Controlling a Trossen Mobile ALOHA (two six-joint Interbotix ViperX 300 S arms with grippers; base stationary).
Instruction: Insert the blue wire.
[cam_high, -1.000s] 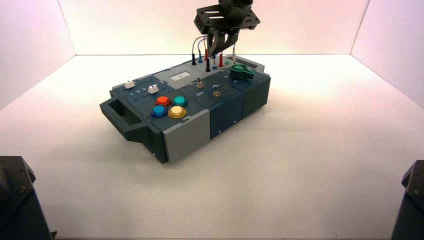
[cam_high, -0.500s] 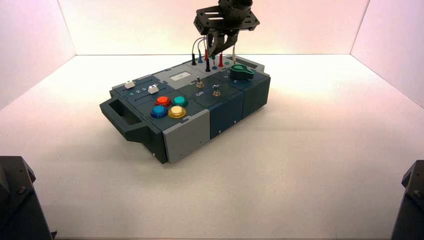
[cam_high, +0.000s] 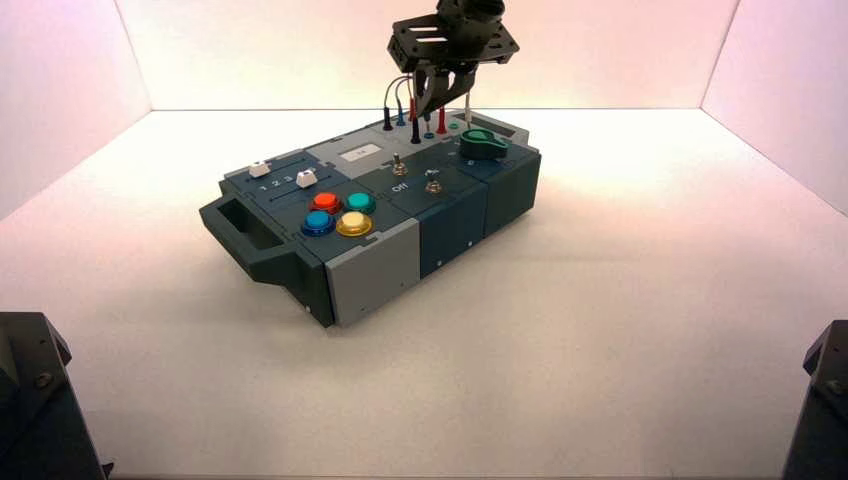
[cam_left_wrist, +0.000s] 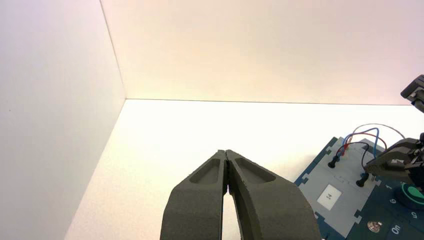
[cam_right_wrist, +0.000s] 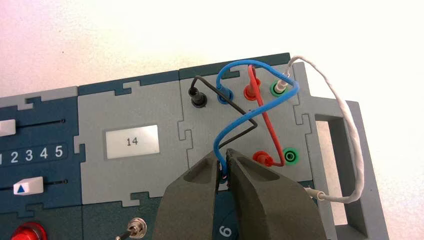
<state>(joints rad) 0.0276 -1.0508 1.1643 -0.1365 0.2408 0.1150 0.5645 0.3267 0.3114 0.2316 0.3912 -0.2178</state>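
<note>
Blue wire (cam_right_wrist: 287, 100) arches over the grey jack panel (cam_right_wrist: 172, 172) at the far right part of the box (cam_high: 375, 195), which sits at a slant on the white table (cam_high: 600, 330). We see one end of the wire plugged into a blue socket (cam_right_wrist: 224, 96) on that panel, beside a black socket (cam_right_wrist: 198, 100). Its other end is gripped between the closed fingertips of our right gripper (cam_right_wrist: 223, 159), which hovers low above the panel's near edge. In the high view, a second blue socket (cam_high: 429, 135) shows just under the gripper.

Around it, we see a black wire (cam_right_wrist: 240, 107) running from its socket until our gripper hides it, a red wire (cam_right_wrist: 270, 130) joining two red sockets, and a white wire (cam_right_wrist: 356, 145) looping out over the dark grey handle (cam_right_wrist: 367, 150) from a green socket. One more green socket (cam_right_wrist: 290, 156) shows an open hole. Next to the jacks, a small white display (cam_right_wrist: 132, 142) reads "14".

Nearer the viewer are a green knob (cam_high: 482, 145) and two metal toggle switches (cam_high: 400, 165). Towards the left end are two white sliders (cam_high: 306, 178) and four round buttons (cam_high: 340, 213): red, green, blue and yellow.

Our left gripper (cam_left_wrist: 225, 152) waits well apart from the box, its fingers closed together.
</note>
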